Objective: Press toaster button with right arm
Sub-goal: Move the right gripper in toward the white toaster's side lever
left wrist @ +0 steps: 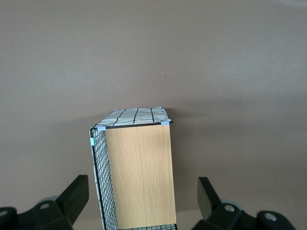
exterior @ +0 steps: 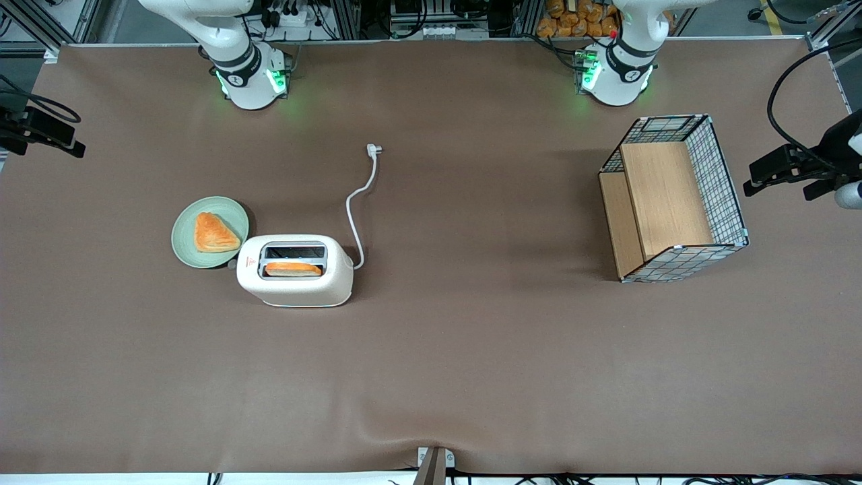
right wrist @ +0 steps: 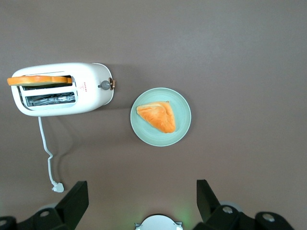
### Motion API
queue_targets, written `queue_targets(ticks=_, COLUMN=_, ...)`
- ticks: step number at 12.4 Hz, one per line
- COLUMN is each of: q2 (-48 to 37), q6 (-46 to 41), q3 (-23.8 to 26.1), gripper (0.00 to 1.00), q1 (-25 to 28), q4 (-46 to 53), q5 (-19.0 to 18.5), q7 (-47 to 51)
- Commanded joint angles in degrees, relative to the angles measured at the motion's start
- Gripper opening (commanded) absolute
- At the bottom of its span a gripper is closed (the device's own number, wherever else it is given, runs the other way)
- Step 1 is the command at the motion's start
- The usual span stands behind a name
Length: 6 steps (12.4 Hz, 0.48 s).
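**Gripper high over the tabletop, toaster button untouched**

Gripper (right wrist: 142,201) hangs well above the tabletop (exterior: 471,377) with its fingers (right wrist: 74,201) spread apart and nothing between them. Below it the toaster (exterior: 295,271) stands upright, a slice (exterior: 293,269) in the slot nearer the front camera, touching or just beside a green plate (exterior: 185,246) holding a pastry (exterior: 215,233). The button (right wrist: 104,85) juts from the short end facing that plate.

The toaster looks light and smooth-sided, so a sideways shove would likely slide it; its cord (exterior: 355,215) lies loose and gives no anchor. The button is small, rounded, probably slippery. Nothing needs grasping: press straight down on the knob with one fingertip. How far it travels is hard to judge from here.
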Motion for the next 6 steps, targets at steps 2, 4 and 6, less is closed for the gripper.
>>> queue_targets(ticks=2, q2=0.4, q6=-1.0, q3=-0.5, gripper=1.00, q1=0.4, q4=1.2, q5=-1.0, q7=0.1)
queue_targets(ticks=4, q2=1.3, q6=-1.0, q3=-0.5, gripper=1.00, q1=0.7, q4=1.8, q5=-0.8, q7=-0.1)
queue_targets(ticks=6, q2=2.5, q6=-1.0, q3=-0.5, gripper=1.00, q1=0.4, q4=2.0, q5=-0.4, q7=-0.1)
